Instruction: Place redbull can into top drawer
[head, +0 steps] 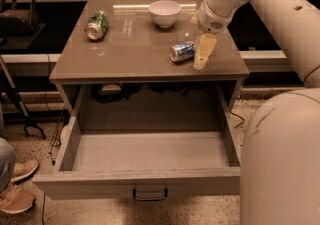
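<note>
Gripper, open or closed unclear, sits just beside the sideways redbull can; label unreadable.

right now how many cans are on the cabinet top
2. The green can lies at the back left of the cabinet top; the redbull can lies on its side near the right edge, right beside the gripper. None visible in the open top drawer.
</note>
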Robot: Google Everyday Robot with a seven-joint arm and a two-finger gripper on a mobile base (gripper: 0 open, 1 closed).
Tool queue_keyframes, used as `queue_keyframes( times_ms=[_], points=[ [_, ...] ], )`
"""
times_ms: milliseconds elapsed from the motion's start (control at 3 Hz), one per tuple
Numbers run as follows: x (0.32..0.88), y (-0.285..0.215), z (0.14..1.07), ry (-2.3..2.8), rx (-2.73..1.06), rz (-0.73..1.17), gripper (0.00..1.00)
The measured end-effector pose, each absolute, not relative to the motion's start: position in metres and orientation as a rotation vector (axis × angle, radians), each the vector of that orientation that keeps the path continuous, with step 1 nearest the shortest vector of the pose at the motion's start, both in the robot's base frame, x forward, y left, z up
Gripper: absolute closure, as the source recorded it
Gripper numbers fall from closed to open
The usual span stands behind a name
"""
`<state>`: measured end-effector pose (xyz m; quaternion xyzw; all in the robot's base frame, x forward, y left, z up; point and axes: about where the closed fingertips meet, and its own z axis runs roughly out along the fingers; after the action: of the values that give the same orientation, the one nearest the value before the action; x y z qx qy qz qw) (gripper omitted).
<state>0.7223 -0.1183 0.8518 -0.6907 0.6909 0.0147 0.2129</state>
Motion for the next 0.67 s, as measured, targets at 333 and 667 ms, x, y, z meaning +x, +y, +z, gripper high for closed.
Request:
queue_keyframes(
  times_ms=[333, 667],
  points=[
    [0.7234, -0.1123, 0.8452, 1.938, -1.939, 0.052, 0.17],
    [0.7235, -0.1091, 0.8405, 1.948, -1.946, 0.070, 0.37]
  ],
)
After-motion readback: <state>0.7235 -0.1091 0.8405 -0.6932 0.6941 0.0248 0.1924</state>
